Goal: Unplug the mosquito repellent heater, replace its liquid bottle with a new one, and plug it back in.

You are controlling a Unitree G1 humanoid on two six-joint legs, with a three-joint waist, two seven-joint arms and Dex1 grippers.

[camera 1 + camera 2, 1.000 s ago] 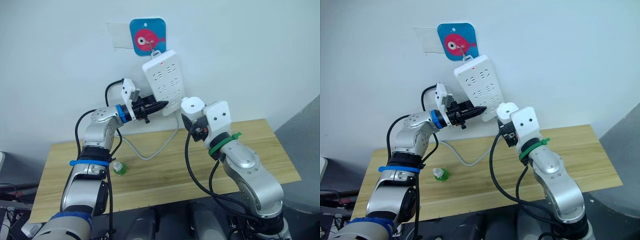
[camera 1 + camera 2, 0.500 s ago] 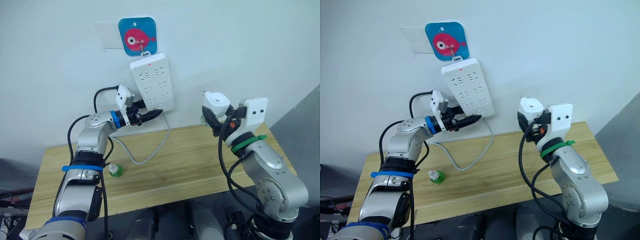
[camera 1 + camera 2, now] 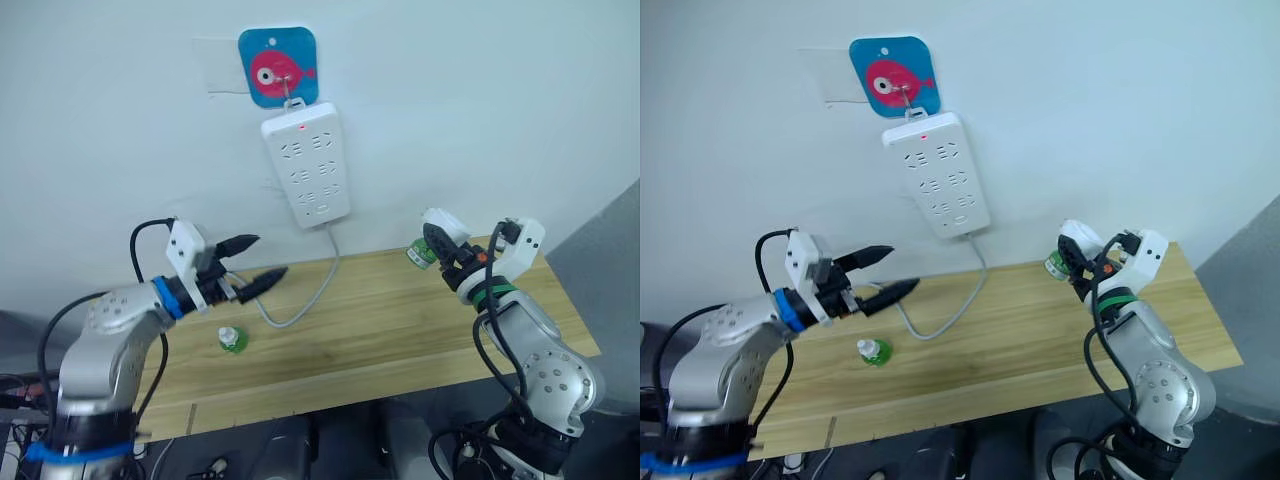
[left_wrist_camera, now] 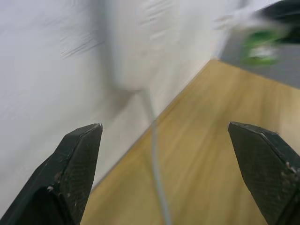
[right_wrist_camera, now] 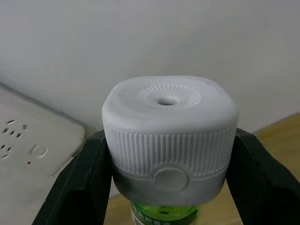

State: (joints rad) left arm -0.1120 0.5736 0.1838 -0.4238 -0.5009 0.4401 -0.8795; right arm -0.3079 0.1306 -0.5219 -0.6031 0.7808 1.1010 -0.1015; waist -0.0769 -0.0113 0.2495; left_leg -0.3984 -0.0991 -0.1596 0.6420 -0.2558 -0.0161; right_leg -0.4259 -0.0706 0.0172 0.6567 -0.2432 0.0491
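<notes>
Heater: the mosquito repellent heater [image 5: 168,136], a white rounded unit with a small hole in its top, is off the power strip [image 3: 306,170] and held in the air over the right end of the surface [image 3: 400,330].
Right end effector: the right end effector [image 3: 440,247] is clamped on the heater, one black finger on each side of its ribbed body, as the right wrist view shows.
Old bottle: a green bottle [image 5: 165,214] is attached under the heater, so the swap looks not yet done.
New bottle: a small green bottle with a pale cap [image 3: 232,339] stands on the surface toward its left, near the loop of the strip's cable [image 3: 300,305].
Left end effector: the left end effector [image 3: 252,262] has its fingers well apart and holds nothing; it hangs above the left part of the surface, pointing toward the right.
Key relation: the heater lies to the right of the left end effector, well apart from it, with its long axis tilted, cap end toward the wall and the bottle end lower and toward the left arm. The left arm is the free one to take that bottle; the standing bottle is just below it.
Arm pose: the right forearm rises steeply from its elbow; the left forearm reaches forward, roughly level.
Likely next: bring the two together so the left fingers can close on the attached bottle.
</notes>
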